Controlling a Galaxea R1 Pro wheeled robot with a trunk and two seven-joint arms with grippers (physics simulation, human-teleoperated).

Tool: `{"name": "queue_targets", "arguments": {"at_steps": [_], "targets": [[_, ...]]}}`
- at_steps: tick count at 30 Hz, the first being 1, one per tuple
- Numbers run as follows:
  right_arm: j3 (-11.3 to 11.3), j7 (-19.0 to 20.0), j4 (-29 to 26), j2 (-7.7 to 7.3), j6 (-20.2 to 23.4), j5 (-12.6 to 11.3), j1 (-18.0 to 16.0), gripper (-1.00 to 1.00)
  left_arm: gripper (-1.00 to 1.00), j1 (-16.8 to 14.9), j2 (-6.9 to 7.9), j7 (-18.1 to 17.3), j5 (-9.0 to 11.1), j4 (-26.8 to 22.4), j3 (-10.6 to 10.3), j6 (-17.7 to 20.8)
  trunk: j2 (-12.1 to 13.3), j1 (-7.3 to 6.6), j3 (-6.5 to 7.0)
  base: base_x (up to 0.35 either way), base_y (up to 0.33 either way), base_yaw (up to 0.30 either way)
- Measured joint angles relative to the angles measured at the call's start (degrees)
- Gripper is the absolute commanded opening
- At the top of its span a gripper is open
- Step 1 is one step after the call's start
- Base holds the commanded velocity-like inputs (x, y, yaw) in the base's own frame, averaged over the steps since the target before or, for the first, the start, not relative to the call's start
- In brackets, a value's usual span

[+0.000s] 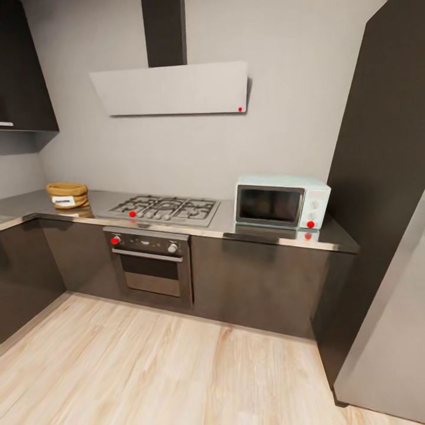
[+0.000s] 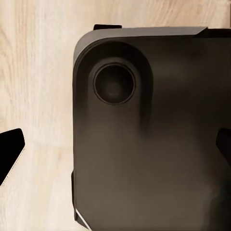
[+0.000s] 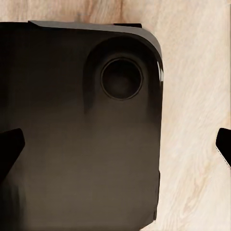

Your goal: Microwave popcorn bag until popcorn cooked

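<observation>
Plainly, the scene: the kitchen, seen from the head camera across the light wood floor (image 1: 147,366).
Popcorn bag (image 1: 68,195): at about nine o'clock in the head view, upright on the countertop (image 1: 248,231) near the corner, just left of the gas hob (image 1: 164,209).
Writing: the bag's white label (image 1: 63,201) carries marks too small to read; no brand can be read on the microwave or oven.
Microwave (image 1: 282,201): at about three o'clock, pale mint, dark glass door closed, two knobs on its white side panel, a red dot at its lower right corner; well apart from the bag, with the hob between them.
Around: a built-in steel oven (image 1: 150,262) under the hob, a pale extractor hood (image 1: 174,88) at twelve o'clock, a tall dark cabinet (image 1: 383,147) just right of the microwave.
Left gripper (image 2: 118,149): dark fingertips at the frame's edges, set wide, nothing between them; beneath lies the robot's dark base (image 2: 159,144) over floor.
Right gripper (image 3: 120,147): likewise spread wide and empty, above the same dark base.
</observation>
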Motion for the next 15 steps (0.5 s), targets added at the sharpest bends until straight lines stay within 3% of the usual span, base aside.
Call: {"name": "queue_targets", "arguments": {"at_steps": [8, 15], "targets": [[0.0, -0.03, 0.0, 0.0, 0.0, -0.02, 0.0, 1.0, 1.0, 0.0, -0.02, 0.01, 0.06, 0.0, 0.0, -0.01, 0.0, 0.0, 0.0, 0.321, 0.0, -0.008], [0.0, -0.3, 0.0, 0.05, -0.01, -0.1, 0.01, 1.0, 1.0, 0.0, -0.02, 0.02, 0.04, -0.02, 0.01, -0.03, 0.0, 0.02, 0.0, 0.209, 0.0, -0.166]]}}
